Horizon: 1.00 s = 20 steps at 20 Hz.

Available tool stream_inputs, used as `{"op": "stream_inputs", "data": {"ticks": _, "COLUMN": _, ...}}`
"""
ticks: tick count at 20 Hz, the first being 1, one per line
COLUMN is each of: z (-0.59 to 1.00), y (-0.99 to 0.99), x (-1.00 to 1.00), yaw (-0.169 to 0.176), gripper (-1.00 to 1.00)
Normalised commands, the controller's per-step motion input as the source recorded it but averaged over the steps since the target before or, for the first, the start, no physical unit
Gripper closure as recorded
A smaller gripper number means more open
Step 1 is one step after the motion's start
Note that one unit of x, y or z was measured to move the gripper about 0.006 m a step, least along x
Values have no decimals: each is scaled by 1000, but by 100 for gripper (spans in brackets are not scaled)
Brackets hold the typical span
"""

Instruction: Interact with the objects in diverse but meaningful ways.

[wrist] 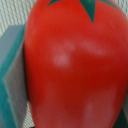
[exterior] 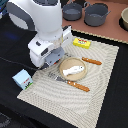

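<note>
Filling the wrist view, red tomato [wrist: 75, 65], touching one grey finger [wrist: 12, 85], grip state unclear

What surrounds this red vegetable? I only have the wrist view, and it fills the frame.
Observer: In the exterior view the arm hangs over a beige placemat, right beside a tan plate.
Operator: Is anything on that plate?
Observer: Yes, a white elongated piece lies on it.
Operator: Are there other small items?
Observer: A yellow box lies at the mat's far edge.
Operator: Anything else?
Observer: A pale blue carton stands near the mat's edge at the exterior view's left.
</note>
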Motion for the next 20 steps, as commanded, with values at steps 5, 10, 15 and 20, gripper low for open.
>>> {"op": "stream_inputs", "data": {"ticks": 5, "z": 859, "y": -39, "x": -113, "yaw": -18, "gripper": 100}}
{"op": "stream_inputs", "data": {"ticks": 10, "z": 1000, "y": -549, "x": 223, "yaw": -71, "gripper": 100}}
{"op": "stream_inputs", "data": {"ticks": 15, "z": 982, "y": -519, "x": 577, "yaw": -81, "gripper": 100}}
{"op": "stream_inputs", "data": {"ticks": 20, "z": 697, "y": -499, "x": 725, "yaw": -81, "gripper": 100}}
